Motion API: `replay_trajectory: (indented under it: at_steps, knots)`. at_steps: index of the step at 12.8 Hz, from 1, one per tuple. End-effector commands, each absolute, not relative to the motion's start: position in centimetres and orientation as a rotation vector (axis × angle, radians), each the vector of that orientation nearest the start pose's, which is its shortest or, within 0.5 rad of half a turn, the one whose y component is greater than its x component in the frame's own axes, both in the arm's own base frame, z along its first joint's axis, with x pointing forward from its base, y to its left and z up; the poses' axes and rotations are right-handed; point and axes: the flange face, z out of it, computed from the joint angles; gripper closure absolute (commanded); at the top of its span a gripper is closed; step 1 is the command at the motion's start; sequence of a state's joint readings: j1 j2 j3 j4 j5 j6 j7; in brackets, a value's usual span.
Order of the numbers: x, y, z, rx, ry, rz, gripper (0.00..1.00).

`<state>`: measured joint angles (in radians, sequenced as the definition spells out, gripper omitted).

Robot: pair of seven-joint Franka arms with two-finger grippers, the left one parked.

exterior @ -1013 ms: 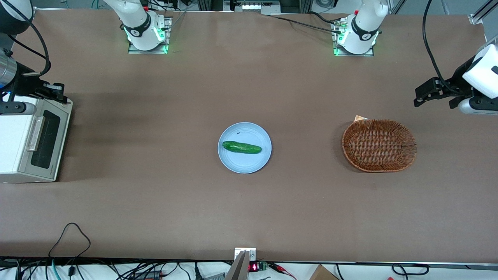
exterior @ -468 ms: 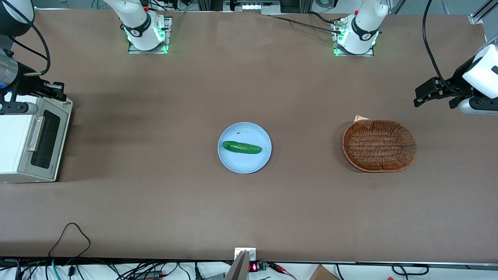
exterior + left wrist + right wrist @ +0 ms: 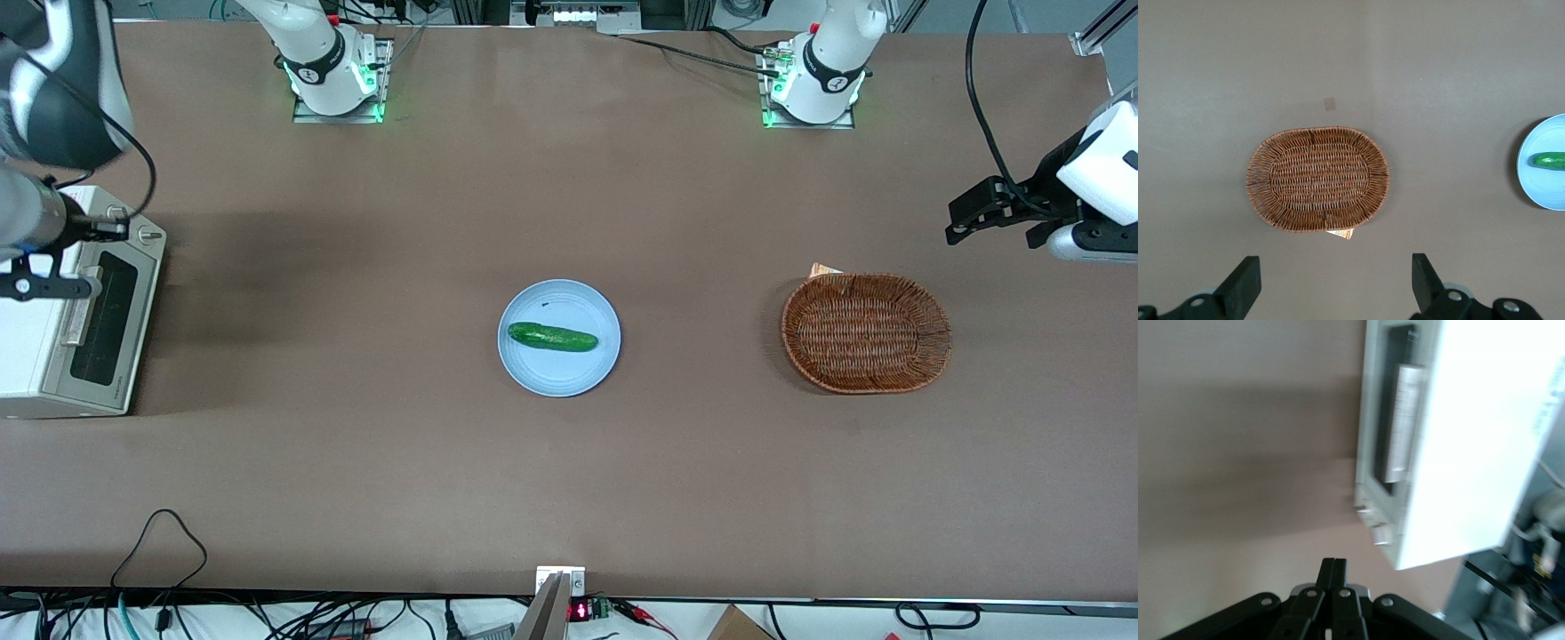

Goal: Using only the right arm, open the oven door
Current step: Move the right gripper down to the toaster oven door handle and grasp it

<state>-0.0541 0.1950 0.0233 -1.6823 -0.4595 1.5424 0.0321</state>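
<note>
Oven door (image 3: 100,329) sits flat against its white oven (image 3: 27,342) at the left edge of the front frame, its pale handle (image 3: 78,311) beside the dark window. Over the oven's upper end hangs the right arm (image 3: 40,124), and the gripper (image 3: 1334,577) has its jaws pressed together on nothing (wrist view), apart from the door. At frame centre a blue plate (image 3: 533,373) bears a cucumber (image 3: 552,337); a basket (image 3: 866,332) lies mid-right on the table (image 3: 356,462).
</note>
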Motion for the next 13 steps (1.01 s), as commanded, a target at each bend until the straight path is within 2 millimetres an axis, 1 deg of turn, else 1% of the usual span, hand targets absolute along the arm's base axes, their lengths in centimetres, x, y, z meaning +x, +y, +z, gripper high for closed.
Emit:
replay_trajectory:
  at_steps: [1,3,5,7,9,10,11,13]
  knots:
    - [61.2,-5.6,43.2,-3.790,0.121,0.530,1.00]
    - [62.7,-5.2,40.4,-3.965,0.207,0.388,1.00]
    - [63.9,-5.2,37.9,-4.050,0.233,0.260,1.00]
    - [64.5,-5.8,34.4,-4.085,0.283,0.232,1.00]
    - [64.1,-6.4,31.1,-4.135,0.307,0.243,1.00]
    - [63.9,-6.6,30.2,-4.180,0.330,0.202,1.00]
    - [63.8,-6.7,29.8,-4.207,0.314,0.186,1.00]
    - [63.8,-7.2,29.7,-4.242,0.294,0.190,1.00]
